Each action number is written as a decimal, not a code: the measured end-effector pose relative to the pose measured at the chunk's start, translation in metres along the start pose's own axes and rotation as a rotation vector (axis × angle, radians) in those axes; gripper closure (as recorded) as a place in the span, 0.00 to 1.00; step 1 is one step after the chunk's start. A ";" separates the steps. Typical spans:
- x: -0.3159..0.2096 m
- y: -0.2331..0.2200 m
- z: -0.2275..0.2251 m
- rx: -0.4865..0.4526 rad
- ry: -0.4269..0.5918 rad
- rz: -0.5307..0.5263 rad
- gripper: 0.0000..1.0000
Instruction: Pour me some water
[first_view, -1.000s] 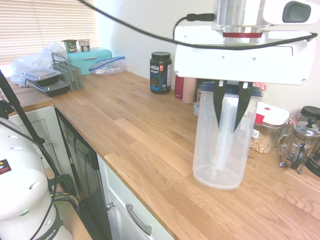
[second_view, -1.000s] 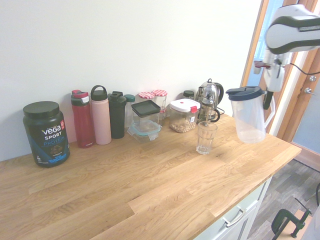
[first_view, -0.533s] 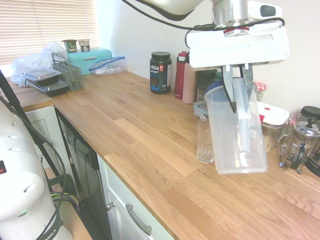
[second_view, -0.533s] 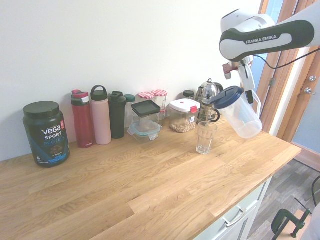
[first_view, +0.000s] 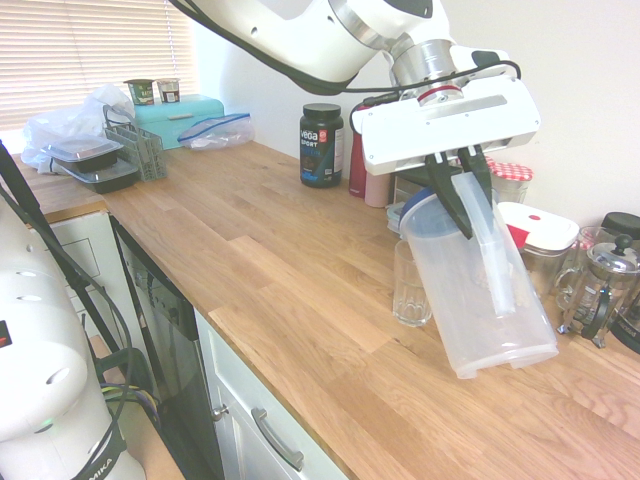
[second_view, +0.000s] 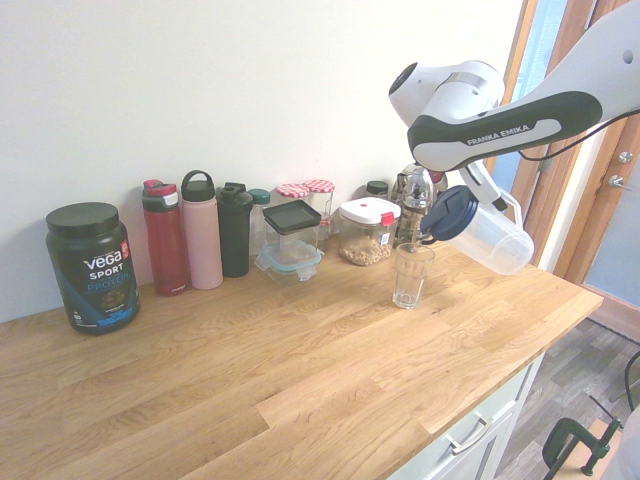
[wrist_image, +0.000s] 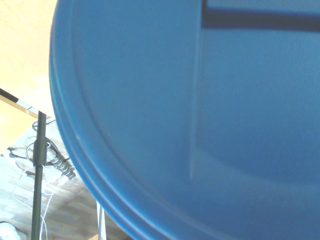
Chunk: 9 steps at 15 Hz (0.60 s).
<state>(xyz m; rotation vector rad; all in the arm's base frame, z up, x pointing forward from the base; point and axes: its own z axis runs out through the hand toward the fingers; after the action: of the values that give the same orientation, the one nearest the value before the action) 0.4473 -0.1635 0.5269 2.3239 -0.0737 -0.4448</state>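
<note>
My gripper (first_view: 467, 195) is shut on the handle of a clear plastic pitcher (first_view: 480, 290) with a dark blue lid (second_view: 447, 212). The pitcher hangs above the wooden counter, tilted steeply, its lid end still higher than its base and right over the rim of an upright clear glass (second_view: 412, 275). In the first exterior view the glass (first_view: 410, 285) stands just left of the pitcher, partly behind it. I can make out no water in the pitcher or the glass. The blue lid (wrist_image: 200, 100) fills nearly the whole wrist view.
Along the wall stand a black Vega tub (second_view: 90, 265), a red bottle (second_view: 165, 238), a pink bottle (second_view: 201, 230), a black bottle (second_view: 235, 228), lidded jars (second_view: 367, 232) and a French press (first_view: 600, 290). The counter's front edge (second_view: 480, 385) runs well away from the glass.
The pitcher has travelled over to the glass and tipped from upright to a steep tilt. The gripper has stayed shut on the handle.
</note>
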 end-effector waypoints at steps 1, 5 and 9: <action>0.000 0.000 0.000 0.000 -0.001 0.001 1.00; -0.005 0.005 0.003 0.047 0.008 0.030 1.00; -0.061 0.074 0.025 0.272 0.049 0.105 1.00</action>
<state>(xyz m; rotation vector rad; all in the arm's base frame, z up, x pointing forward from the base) 0.3873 -0.2217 0.5799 2.5813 -0.2454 -0.3414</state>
